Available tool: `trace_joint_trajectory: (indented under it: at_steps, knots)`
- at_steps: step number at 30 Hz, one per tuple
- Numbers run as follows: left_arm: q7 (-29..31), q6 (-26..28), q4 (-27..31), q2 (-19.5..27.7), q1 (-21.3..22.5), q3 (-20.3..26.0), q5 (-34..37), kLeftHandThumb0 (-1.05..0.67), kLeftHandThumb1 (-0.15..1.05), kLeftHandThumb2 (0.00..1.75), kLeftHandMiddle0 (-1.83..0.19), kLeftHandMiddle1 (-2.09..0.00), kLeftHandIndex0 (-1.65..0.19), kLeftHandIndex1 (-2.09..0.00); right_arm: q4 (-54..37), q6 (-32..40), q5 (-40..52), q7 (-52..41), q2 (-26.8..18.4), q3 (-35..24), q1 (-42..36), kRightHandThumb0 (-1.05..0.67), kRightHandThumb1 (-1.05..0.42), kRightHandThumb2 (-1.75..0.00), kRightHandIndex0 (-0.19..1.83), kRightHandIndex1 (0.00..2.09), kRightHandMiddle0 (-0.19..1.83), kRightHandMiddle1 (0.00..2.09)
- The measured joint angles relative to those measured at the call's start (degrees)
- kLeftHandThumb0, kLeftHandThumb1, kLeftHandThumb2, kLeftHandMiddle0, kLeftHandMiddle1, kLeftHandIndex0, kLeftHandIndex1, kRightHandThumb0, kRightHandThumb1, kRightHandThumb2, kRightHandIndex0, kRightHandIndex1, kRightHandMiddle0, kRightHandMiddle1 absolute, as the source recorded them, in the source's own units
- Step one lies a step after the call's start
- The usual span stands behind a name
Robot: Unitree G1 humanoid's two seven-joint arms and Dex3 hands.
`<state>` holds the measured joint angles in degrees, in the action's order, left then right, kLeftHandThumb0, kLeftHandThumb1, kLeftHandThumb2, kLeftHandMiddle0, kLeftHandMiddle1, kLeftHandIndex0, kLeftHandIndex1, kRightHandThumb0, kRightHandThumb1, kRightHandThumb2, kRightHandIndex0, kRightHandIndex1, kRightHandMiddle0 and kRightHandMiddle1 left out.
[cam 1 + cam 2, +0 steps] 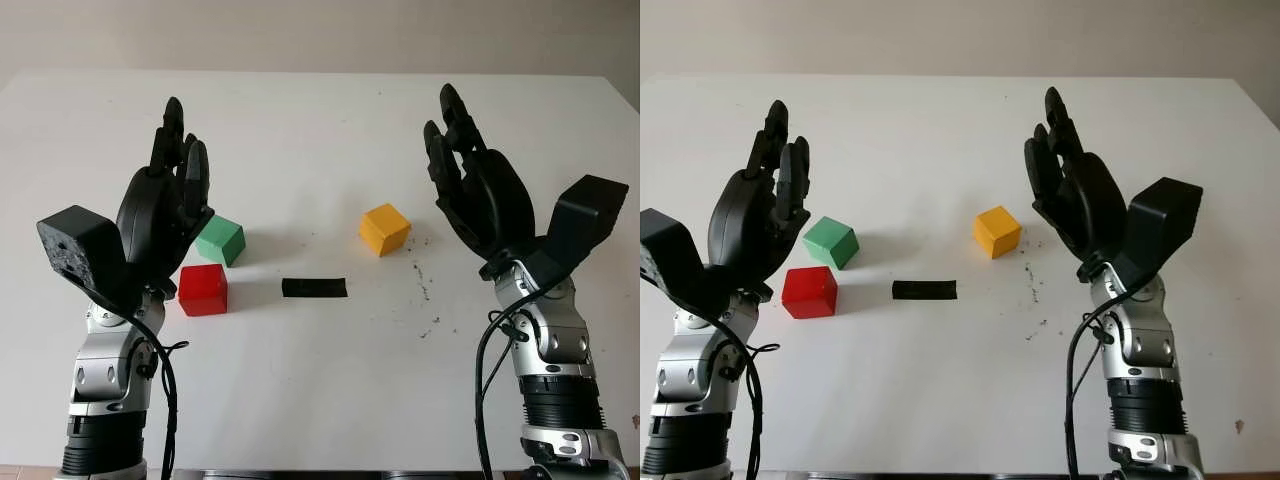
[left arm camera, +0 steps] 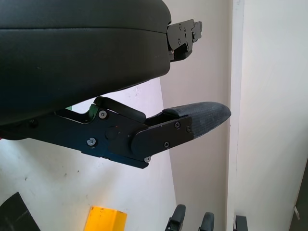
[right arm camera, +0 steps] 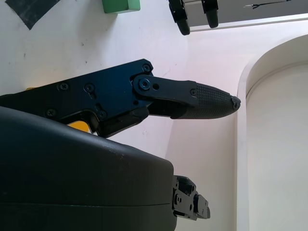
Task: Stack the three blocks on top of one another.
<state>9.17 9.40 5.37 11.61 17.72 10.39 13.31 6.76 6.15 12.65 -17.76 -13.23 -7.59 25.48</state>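
Three unlabelled blocks: red, green, yellow.

I see a matt white table and matt blocks. My left hand has a matt black shell.

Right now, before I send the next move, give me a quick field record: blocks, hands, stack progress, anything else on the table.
red block: on the white table, near side, by the left hand
green block: just behind the red one, apart from it
yellow block: alone, toward the right hand
left hand: open, raised above the table beside the green and red blocks, holding nothing
right hand: open, raised right of the yellow block, holding nothing
stack: not begun; all three blocks sit on the table
other: black tape strip between red and yellow
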Motion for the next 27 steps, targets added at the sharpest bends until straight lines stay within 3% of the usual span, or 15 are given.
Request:
trace_joint_trajectory:
  at_steps: [10,12,14,17,21,27]
  knots:
    - [0.9,0.0,-0.3,0.7,0.7,0.2,0.0,-0.64,1.05,0.69,0.19,0.00,0.19,0.00,0.5,-0.4,-0.4,-0.2,0.2,0.2,0.4,-0.67,-1.05,-0.57,-0.19,0.00,-0.19,0.00]
    - [1.0,-0.5,-0.3,1.3,0.5,0.2,-0.9,-0.62,1.05,0.63,0.17,-0.02,0.18,-0.01,0.4,-0.4,-0.4,-0.2,0.3,0.1,0.3,-0.68,-1.05,-0.56,-0.19,0.00,-0.19,0.00]
    - [-0.1,-4.0,-0.1,3.0,-0.4,0.0,-5.6,-0.60,1.05,0.52,0.03,-0.09,0.06,-0.07,0.4,-0.5,-0.3,-0.1,0.3,-0.1,0.2,-0.69,-1.05,-0.54,-0.19,0.00,-0.19,0.00]
    - [-1.3,-9.2,1.7,7.9,-2.1,0.2,-13.8,-0.59,1.05,0.25,-0.29,-0.19,-0.22,-0.22,0.4,-0.6,-0.2,0.2,0.3,-0.4,0.2,-0.70,-1.05,-0.52,-0.19,0.00,-0.19,0.00]
    - [0.3,-11.3,7.3,16.2,-4.2,2.2,-22.1,-0.58,1.05,0.12,-0.50,-0.12,-0.40,-0.26,0.3,-0.6,-0.2,0.3,0.3,-0.3,0.2,-0.70,-1.05,-0.53,-0.19,0.00,-0.19,0.00]
    - [12.3,0.1,20.8,31.4,-7.5,5.5,-34.5,-0.66,1.05,0.08,-0.46,-0.05,-0.49,-0.21,-0.4,-0.6,-0.3,0.5,0.3,-0.4,0.1,-0.69,-1.05,-0.54,-0.19,0.00,-0.19,0.00]
